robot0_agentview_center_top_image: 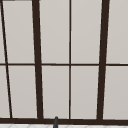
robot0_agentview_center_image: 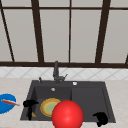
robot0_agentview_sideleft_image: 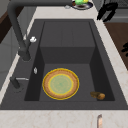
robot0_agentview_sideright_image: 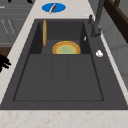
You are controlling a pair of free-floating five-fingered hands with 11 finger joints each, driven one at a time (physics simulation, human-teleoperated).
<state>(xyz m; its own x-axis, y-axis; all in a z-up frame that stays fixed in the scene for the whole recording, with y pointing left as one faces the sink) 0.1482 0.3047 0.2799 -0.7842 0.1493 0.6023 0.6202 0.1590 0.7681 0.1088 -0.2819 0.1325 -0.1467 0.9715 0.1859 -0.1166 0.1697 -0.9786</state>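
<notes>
Sitting flat in the sink basin [robot0_agentview_sideleft_image: 66, 37]: a yellow plate [robot0_agentview_sideleft_image: 60, 83].

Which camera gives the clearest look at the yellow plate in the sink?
The left side view: the yellow plate lies whole and unobstructed. In the front view a red ball covers part of it; the right side view shows it farther off.

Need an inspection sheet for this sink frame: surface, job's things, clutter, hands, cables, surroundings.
Surface: dark sink with a basin and a drainboard, set in a pale speckled counter.
Job's things: round yellow plate with green centre flat on the basin floor; small brown stick-like item near it.
Clutter: red ball in the foreground; blue plate with a reddish stick on the counter; dish with green and yellow items.
Hands: left hand at the basin's left edge; right hand over the sink's front right corner.
Cables: nothing seen.
Surroundings: dark faucet, dark-framed window, tiled backsplash.
</notes>
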